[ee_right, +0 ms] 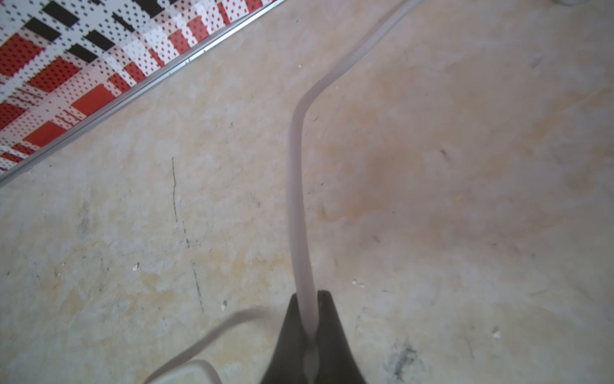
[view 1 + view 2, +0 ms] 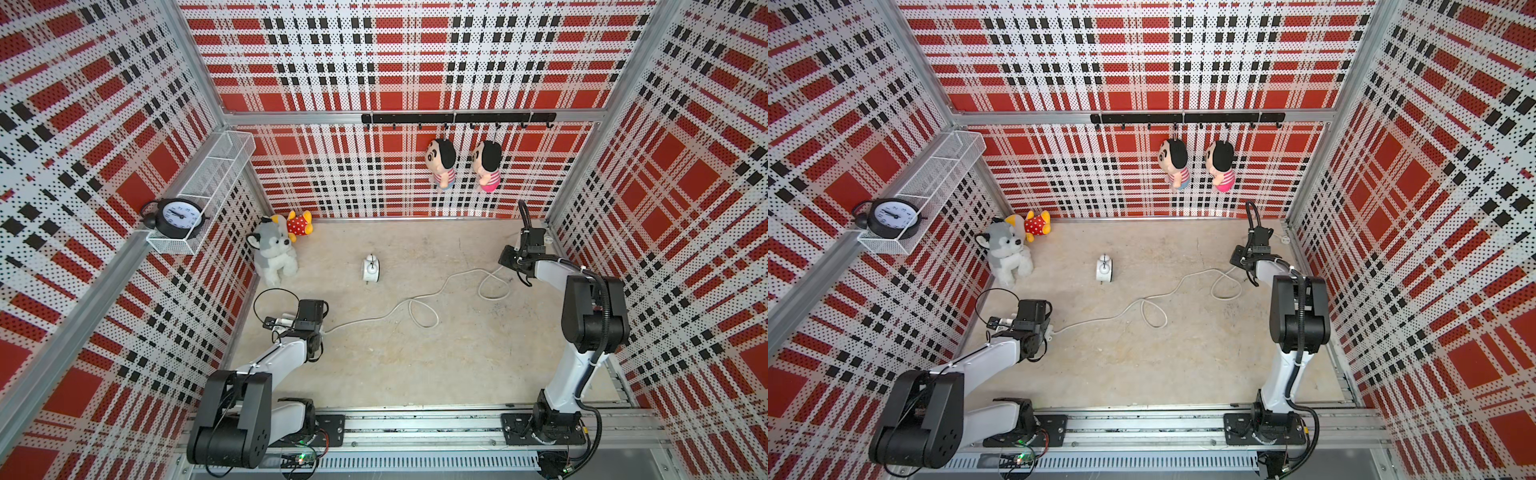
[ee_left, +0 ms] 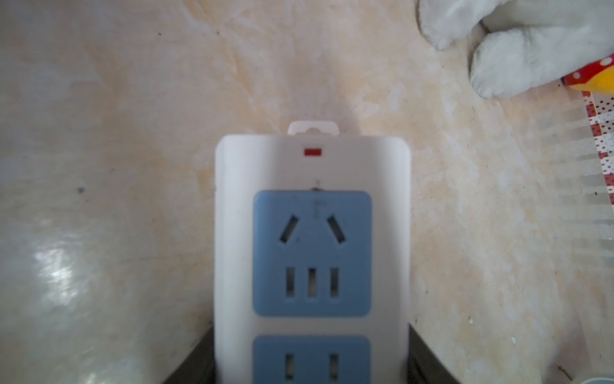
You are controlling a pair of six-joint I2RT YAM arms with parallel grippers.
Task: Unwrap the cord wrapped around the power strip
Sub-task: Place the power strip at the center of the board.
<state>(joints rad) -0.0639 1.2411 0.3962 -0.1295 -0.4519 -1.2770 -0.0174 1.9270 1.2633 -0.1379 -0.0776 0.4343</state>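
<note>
Front left, our left gripper [image 3: 310, 355] clamps the white rectangular plastic power strip [image 3: 312, 166] with light blue sockets; its thin white flexible cord [image 1: 295, 186] loops away to our right gripper [image 1: 312, 329], pinched shut on it, back right.

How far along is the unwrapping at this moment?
Mostly done, it seems. Done: no cord crosses the visible end of the power strip in the left wrist view, and the cord trails loose across the table. In hand: the left gripper holds the power strip, and the right gripper is shut on the cord. Left: two slack loops to pull straight, seen in both top views.
</note>
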